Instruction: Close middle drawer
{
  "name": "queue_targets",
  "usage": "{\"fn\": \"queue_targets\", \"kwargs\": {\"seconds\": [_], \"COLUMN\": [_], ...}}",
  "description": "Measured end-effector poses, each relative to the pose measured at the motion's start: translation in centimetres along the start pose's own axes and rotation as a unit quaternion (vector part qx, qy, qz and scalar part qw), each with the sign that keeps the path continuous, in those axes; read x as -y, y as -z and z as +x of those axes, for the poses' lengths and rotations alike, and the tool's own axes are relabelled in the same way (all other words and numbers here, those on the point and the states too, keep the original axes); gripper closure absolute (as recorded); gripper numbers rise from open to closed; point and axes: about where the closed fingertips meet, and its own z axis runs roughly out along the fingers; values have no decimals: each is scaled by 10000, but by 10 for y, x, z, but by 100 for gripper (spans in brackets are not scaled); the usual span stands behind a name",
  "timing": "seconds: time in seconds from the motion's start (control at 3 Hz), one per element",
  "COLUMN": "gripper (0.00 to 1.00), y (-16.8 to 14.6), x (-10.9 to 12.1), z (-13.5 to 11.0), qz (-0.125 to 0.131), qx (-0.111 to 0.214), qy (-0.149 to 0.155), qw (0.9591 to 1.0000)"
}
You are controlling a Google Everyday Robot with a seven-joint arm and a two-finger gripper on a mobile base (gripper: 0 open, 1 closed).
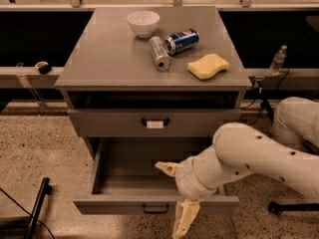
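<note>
The middle drawer (114,204) stands pulled well out of the grey cabinet (99,59), its inside open to view from above and its front low down, with a small black handle (155,209) at the centre. The gripper (175,195) is at the right part of that front, on the end of a thick white arm (249,156) reaching in from the right. Its 2 pale fingers are spread wide and pinch nothing: 1 finger (167,168) points left over the drawer's inside, the other finger (184,222) hangs down before the front. Whether either touches the drawer I cannot tell. Just above sits the top drawer (109,123), a white tag on its handle. On the cabinet top are a bowl (143,23), a silver can (159,53) on its side just beside a blue can (181,41), and a sponge (208,65)
</note>
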Motion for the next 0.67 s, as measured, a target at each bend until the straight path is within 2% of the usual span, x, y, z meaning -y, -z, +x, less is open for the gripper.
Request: {"fn": "queue_targets", "kwargs": {"seconds": [0.33,0.67], "gripper": [0,0], "y": [-10,-32], "x": [-3,-2], "z": [3,15], "qz": [-95,-192], "qx": [103,149], "qy": [157,68], "qw": [9998,9997]}}
